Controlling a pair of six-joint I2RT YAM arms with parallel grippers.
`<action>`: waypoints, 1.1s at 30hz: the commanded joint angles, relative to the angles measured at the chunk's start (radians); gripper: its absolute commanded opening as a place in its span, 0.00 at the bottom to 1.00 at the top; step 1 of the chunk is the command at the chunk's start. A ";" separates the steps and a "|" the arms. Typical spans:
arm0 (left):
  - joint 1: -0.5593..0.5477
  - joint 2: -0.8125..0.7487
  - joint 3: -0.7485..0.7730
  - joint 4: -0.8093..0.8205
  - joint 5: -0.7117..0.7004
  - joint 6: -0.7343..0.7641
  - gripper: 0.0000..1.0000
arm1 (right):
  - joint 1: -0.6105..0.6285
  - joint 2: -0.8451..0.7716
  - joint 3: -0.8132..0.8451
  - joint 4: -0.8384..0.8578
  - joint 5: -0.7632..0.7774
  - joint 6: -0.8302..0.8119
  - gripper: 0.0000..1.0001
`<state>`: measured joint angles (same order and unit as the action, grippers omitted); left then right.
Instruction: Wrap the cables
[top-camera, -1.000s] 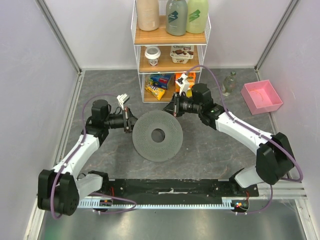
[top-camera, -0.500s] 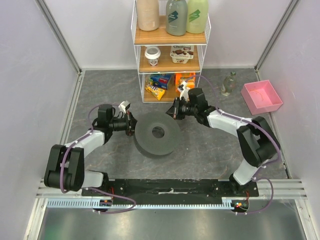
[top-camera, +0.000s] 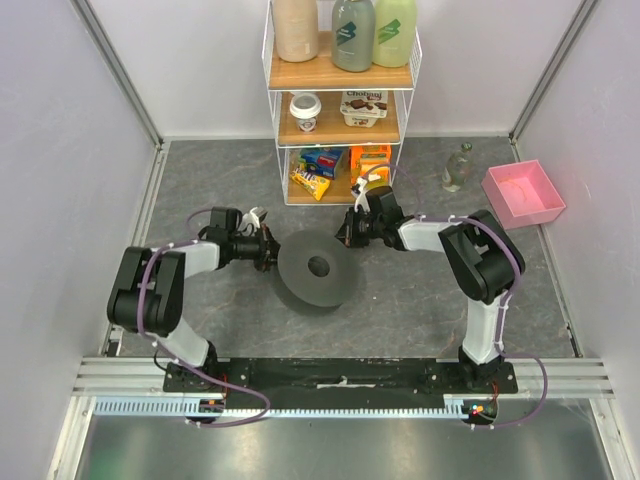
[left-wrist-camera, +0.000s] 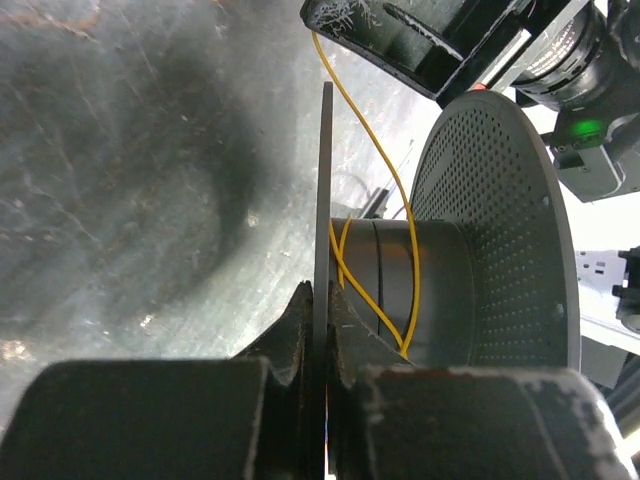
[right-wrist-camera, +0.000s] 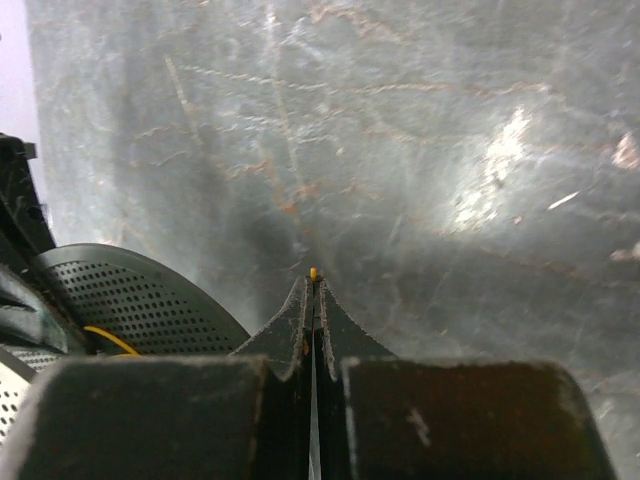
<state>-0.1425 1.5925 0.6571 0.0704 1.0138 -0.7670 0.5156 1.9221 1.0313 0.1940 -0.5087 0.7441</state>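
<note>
A dark grey round spool lies on the table between both arms. In the left wrist view the thin yellow cable runs loosely round the spool's hub and up to the right gripper. My left gripper is shut on the spool's thin flange, pinched edge-on between the jaws. My right gripper is shut on the cable's end, whose yellow tip pokes out between the fingertips; the perforated spool flange shows at lower left.
A wire shelf with bottles, cups and snack packs stands at the back. A pink tray and a small clear bottle sit at the back right. Grey side walls close in left and right.
Both arms have folded in and lowered. The spool has come down from tilted up towards the camera to lower and flatter on the table. Both grippers stayed shut.
</note>
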 joint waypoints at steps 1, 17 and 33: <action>0.009 0.066 0.107 0.025 -0.126 0.031 0.08 | 0.024 0.051 0.068 0.007 -0.071 -0.051 0.00; 0.060 0.141 0.242 -0.270 -0.323 0.181 0.49 | -0.031 0.100 0.096 -0.016 -0.040 -0.086 0.00; 0.205 0.087 0.277 -0.343 -0.345 0.178 0.70 | -0.029 0.129 0.101 -0.036 -0.086 -0.084 0.00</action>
<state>0.0360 1.7309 0.9161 -0.2543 0.6365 -0.6193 0.4908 2.0243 1.0985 0.1711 -0.5529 0.6628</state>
